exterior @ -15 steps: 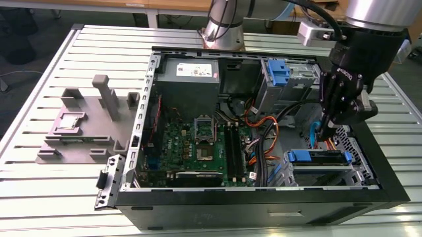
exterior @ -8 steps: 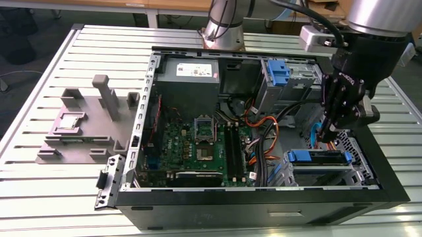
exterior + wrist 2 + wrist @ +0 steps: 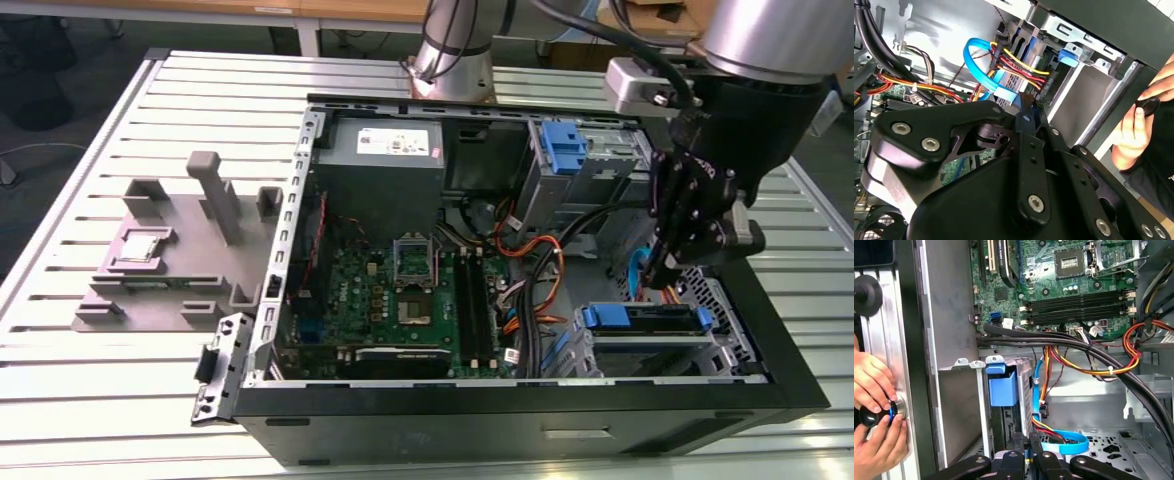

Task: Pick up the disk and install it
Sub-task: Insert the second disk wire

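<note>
The black two-fingered gripper (image 3: 671, 262) hangs inside the open black computer case (image 3: 534, 415), near the case wall on the exterior view's right. Its fingers are drawn together to a narrow tip, clenched; whether anything is pinched between them I cannot tell.

The disk (image 3: 647, 320), a silver drive in a blue plastic carrier, stands on edge in the grey metal drive cage (image 3: 654, 350) at the case's near corner on the exterior view's right, just below the gripper's tip, with blue showing at both ends. Whether tip and disk touch I cannot tell.

Room here is tight. In both wrist views a looping flat blue data cable (image 3: 976, 50) and a bundle of red, yellow and black power wires (image 3: 1019, 67) crowd right against the fingertips, and thick black cables (image 3: 1064, 340) cross between the cage and the green motherboard (image 3: 387, 290).

Outside the case wall, a person's hands (image 3: 876, 405) rest on a round black knob (image 3: 869, 415) on the slatted metal table (image 3: 80, 400). A grey moulded fixture (image 3: 174, 260) stands well apart, on the exterior view's left
</note>
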Controlling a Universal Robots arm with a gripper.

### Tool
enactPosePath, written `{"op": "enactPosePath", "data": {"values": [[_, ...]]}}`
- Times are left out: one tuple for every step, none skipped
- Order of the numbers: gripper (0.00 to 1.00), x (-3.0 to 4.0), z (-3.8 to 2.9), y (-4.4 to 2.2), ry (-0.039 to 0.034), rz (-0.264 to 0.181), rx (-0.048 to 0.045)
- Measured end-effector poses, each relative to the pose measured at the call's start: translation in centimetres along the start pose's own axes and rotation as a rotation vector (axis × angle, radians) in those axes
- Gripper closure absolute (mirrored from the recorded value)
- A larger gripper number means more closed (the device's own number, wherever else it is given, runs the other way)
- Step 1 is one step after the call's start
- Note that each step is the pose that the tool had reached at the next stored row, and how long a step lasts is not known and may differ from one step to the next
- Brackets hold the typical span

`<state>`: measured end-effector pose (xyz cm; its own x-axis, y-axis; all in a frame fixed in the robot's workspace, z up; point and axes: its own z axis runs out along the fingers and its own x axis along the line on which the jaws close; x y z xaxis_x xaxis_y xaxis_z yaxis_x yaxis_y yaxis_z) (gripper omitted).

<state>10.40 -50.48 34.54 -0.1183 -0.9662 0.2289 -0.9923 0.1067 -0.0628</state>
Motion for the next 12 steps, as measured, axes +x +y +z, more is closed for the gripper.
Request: {"op": "enactPosePath", "data": {"values": [[0.84, 0.03, 0.01, 0.09, -0.0004, -0.001, 0.0024], [0.84, 0.07, 0.01, 0.19, -0.0007, -0.003, 0.0047], [0.84, 0.10, 0.01, 0.29, -0.0011, -0.004, 0.0072], [0.84, 0.13, 0.02, 0.38, -0.0015, -0.005, 0.0102], [0.84, 0.16, 0.01, 0.46, -0.0019, -0.005, 0.0139], [0.84, 0.19, 0.02, 0.55, -0.0026, -0.004, 0.0180], [0.84, 0.24, 0.02, 0.64, -0.0034, -0.004, 0.0218], [0.84, 0.30, 0.03, 0.70, -0.0056, -0.004, 0.0248], [0.84, 0.37, 0.05, 0.75, -0.0090, -0.003, 0.0275], [0.84, 0.45, 0.07, 0.78, -0.0131, -0.002, 0.0300], [0.84, 0.53, 0.10, 0.81, -0.0185, -0.001, 0.0328], [0.84, 0.61, 0.12, 0.84, -0.0237, 0.000, 0.0354]]}}
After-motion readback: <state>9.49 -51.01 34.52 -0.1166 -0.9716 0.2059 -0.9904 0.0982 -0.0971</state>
